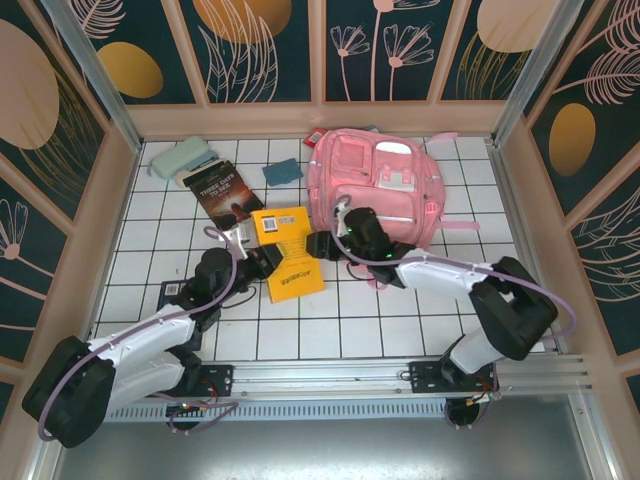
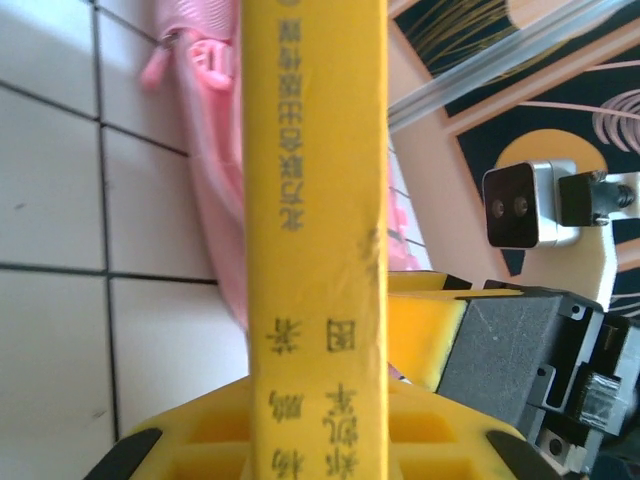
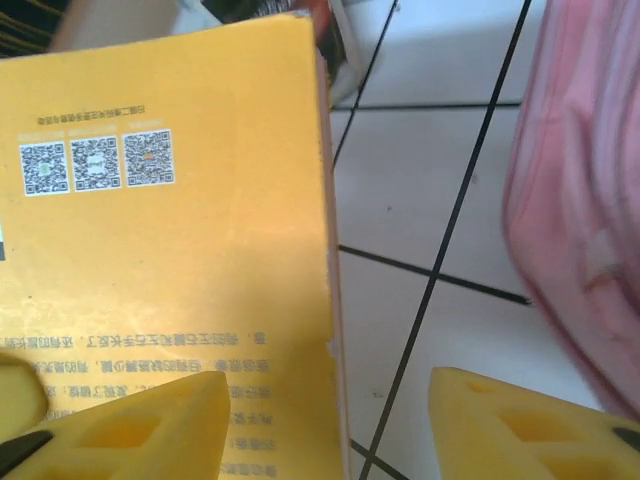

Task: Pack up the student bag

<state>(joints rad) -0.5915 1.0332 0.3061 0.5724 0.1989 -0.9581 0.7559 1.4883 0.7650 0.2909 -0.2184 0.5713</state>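
I'm working toward the large soft pink fabric backpack (image 1: 375,190). It lies flat with its front pockets up, toward the far right corner of the white tiled tabletop (image 1: 370,325). The cloth is limp, with a pale stripe and loose straps, so I expect it to sag and fold rather than hold a mouth open. I would take it by a zip rim or the top loop, not a slack panel. I cannot tell whether the main zip is undone.

Just left of it, near the middle of the tabletop, is the thin yellow paperback book (image 1: 288,252), which has a smooth printed cover. My left gripper (image 1: 258,262) is clamped on its spine, and the wrist view shows the yellow fingers (image 2: 425,330) pressing on either side. My right gripper (image 1: 322,245) sits at the book's opposite edge, beside the backpack. Its jaws stand well apart around the page edge and grip nothing.

I judge the book light, a bit slick, stiff along the spine and floppy elsewhere.

Toward the far left corner lie a dark-covered book (image 1: 220,192) and a pale green pouch (image 1: 182,157).
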